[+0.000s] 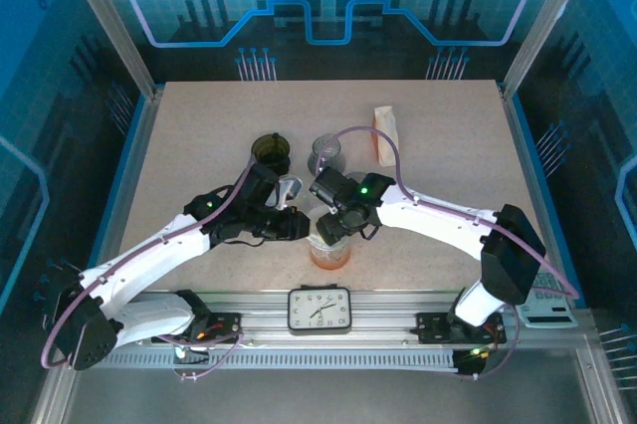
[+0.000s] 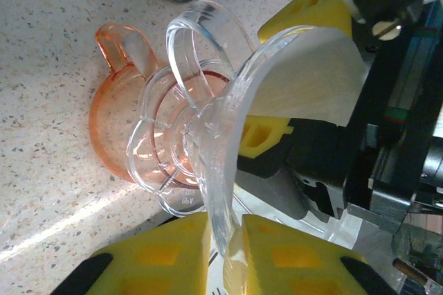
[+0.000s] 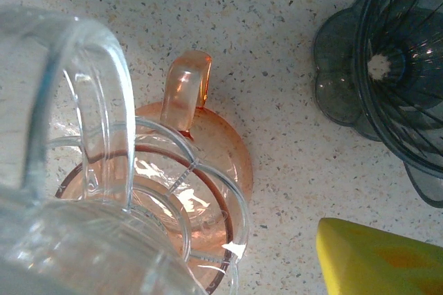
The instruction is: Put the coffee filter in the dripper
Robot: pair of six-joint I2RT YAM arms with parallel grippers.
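A clear plastic dripper stands on an orange cup near the table's front middle. My left gripper is shut on the near rim of this dripper, its yellow pads pressed on either side of the wall. A white paper coffee filter lies inside the dripper's cone, between the two yellow fingers of my right gripper, which stand wide apart. From the right wrist, the dripper and the cup sit at the left, with one yellow finger well clear of them.
A dark smoky dripper and a clear glass stand behind the cup. A pack of filters lies at the back right. A small clock sits on the front rail. Both arms crowd the middle.
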